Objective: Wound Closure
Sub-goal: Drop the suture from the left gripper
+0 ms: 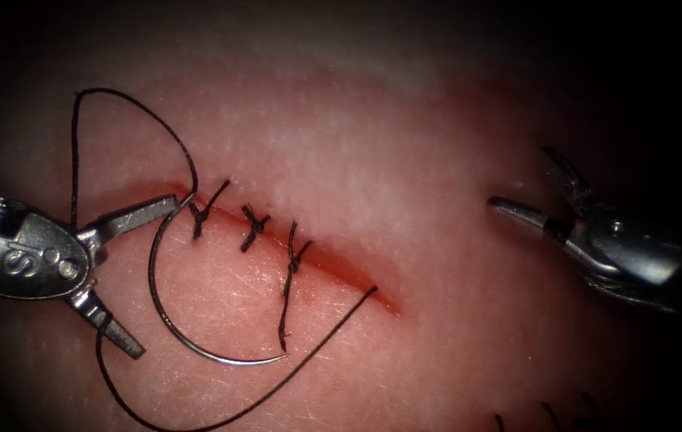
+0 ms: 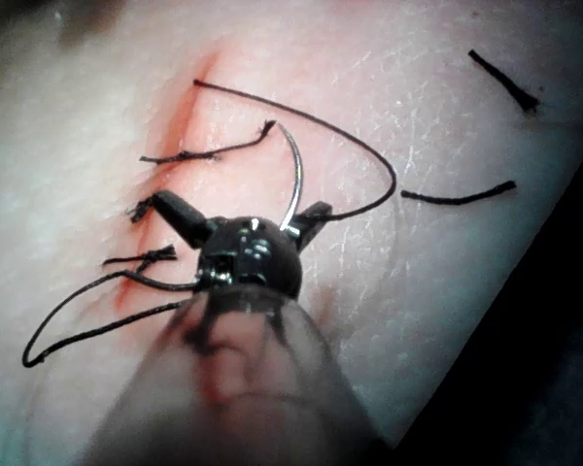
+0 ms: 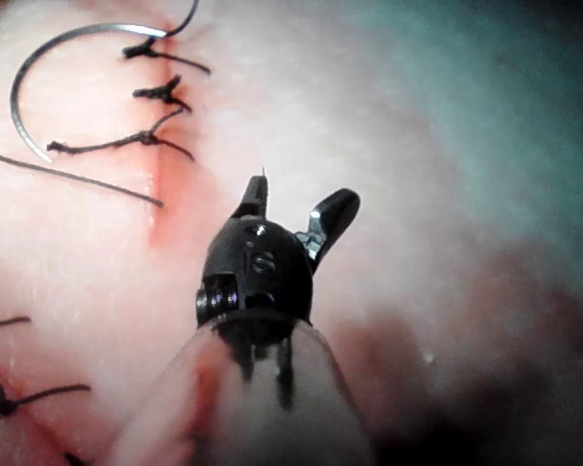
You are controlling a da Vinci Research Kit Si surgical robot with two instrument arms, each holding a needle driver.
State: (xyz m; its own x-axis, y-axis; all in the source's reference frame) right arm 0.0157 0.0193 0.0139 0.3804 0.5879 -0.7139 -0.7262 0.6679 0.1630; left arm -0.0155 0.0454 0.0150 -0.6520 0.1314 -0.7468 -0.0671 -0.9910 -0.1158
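The pale, glistening slab of pork-belly tissue (image 1: pixel 405 120) is lying under both tools, its red-edged slanting cut (image 1: pixel 333 268) closed by three knotted black stitches (image 1: pixel 253 228) and still gaping between the last stitch and its right end. The left arm's steel needle driver (image 1: pixel 121 276), on the left of the cut, is standing with its jaws spread wide and gripping nothing. The thin curved steel needle (image 1: pixel 169 320) is lying loose on the tissue surface just beyond those jaws, its blunt end beside the upper jaw near the first stitch and its point curling away toward the third stitch's tail; it appears not to be in the tissue. The long black thread (image 1: pixel 77 144) is looping above and below this tool, its free end lying by the cut's right end. The right arm's steel needle driver (image 1: pixel 545 204) is hovering well apart to the right, also gaping and empty.

The likely risks (judging by the slack) are the thread snagging on the open jaws, or a poor grasp sending the smooth needle sliding on wet tissue.
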